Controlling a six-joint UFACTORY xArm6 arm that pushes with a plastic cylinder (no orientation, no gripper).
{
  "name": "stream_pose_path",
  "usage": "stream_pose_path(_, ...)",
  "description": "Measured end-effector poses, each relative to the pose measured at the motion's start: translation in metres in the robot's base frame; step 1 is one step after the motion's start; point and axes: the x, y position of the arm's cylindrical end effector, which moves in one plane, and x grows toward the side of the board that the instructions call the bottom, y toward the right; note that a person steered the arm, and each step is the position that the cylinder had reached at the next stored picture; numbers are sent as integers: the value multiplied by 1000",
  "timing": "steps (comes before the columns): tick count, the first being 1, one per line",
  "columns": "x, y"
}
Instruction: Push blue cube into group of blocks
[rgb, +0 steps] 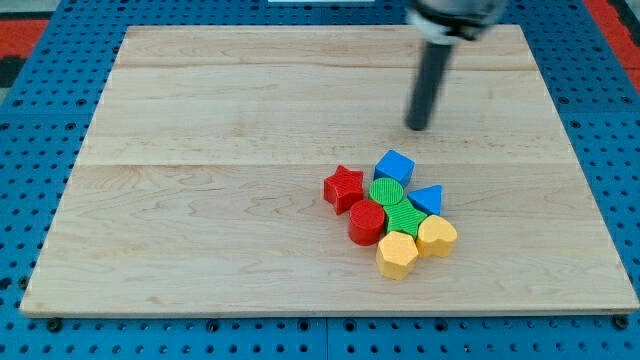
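Note:
The blue cube (395, 166) sits at the top of a tight cluster right of the board's middle, touching a green round block (386, 193). My tip (417, 126) is on the board just above and a little right of the blue cube, apart from it. The cluster also holds a red star (343, 187) at its left, a red cylinder (367, 222), a second green block (405, 217), a blue triangular block (427, 199), a yellow heart (436, 236) and a yellow hexagonal block (397, 255).
The wooden board (200, 150) lies on a blue pegboard surface (30, 90). The dark rod rises from the tip to the arm's end at the view's top edge.

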Motion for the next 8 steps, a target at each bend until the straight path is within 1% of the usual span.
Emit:
stream_pose_path(1, 3, -49)
stream_pose_path(2, 3, -74)
stream_pose_path(3, 19, -77)
stream_pose_path(4, 40, -58)
stream_pose_path(5, 66, -9)
stream_pose_path(6, 80, 4)
stream_pose_path(8, 72, 0)
